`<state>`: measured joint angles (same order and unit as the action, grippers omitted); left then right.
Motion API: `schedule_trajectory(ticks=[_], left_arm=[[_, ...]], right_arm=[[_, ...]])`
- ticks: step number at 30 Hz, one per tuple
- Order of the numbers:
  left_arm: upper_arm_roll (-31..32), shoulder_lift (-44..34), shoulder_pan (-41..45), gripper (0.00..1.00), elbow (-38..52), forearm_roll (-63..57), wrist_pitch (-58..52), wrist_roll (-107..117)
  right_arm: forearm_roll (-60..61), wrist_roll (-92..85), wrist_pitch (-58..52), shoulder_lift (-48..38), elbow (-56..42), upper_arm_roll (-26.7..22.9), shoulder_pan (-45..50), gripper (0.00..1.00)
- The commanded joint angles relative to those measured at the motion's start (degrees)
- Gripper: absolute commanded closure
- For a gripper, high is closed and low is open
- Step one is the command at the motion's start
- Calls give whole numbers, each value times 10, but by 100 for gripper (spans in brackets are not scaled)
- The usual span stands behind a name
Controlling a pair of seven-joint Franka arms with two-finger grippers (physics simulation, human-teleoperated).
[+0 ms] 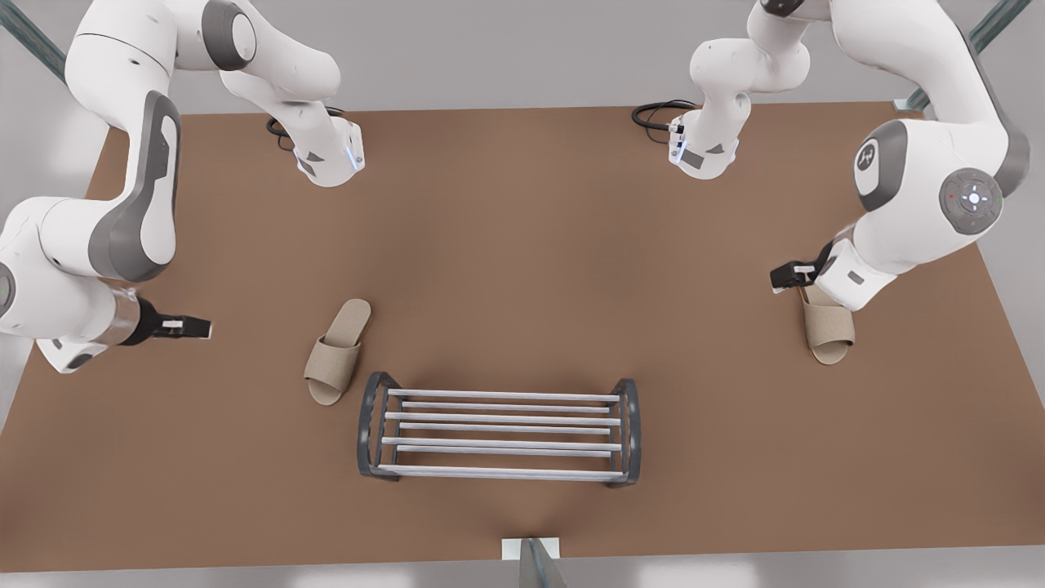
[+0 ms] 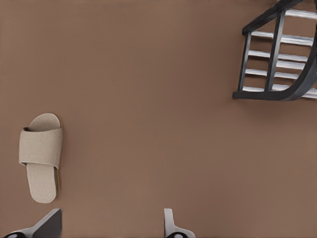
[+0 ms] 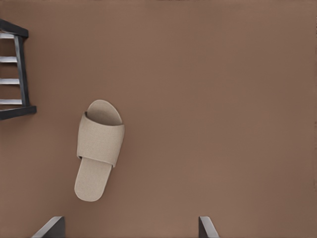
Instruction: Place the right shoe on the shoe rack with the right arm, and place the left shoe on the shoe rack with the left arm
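Left gripper [image 1: 790, 276]: spread wide, beside the left shoe [image 1: 828, 331].
Right gripper [image 1: 184, 327]: spread wide, beside the right shoe [image 1: 336, 353].
Handling: light and floppy, I judge; I'd pinch the sole edges.

**Beige, brown and grey**

Both slippers [image 1: 335, 353] [image 1: 828, 330] are plain pale beige, with a woven look. The table [image 1: 522, 245] is flat mid-brown. The shoe rack [image 1: 498, 431] has dark grey end frames and pale silver bars. The arms are white with grey panels.
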<state>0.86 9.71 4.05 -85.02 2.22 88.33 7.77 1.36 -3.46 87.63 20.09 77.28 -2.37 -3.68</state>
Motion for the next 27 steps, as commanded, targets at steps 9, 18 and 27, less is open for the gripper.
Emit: schedule_trajectory(ticks=[9,18,27], left_arm=[[0,-107,-58,1,-327,-116,401,16],[0,-59,-290,1,-598,-389,1118,13],[1,0,-440,1,-631,-557,1119,16]], right_arm=[[22,-28,285,-130,253,3,-27,0],[24,-39,712,-50,352,23,-46,0],[26,-42,1133,-83,625,23,-67,0]])
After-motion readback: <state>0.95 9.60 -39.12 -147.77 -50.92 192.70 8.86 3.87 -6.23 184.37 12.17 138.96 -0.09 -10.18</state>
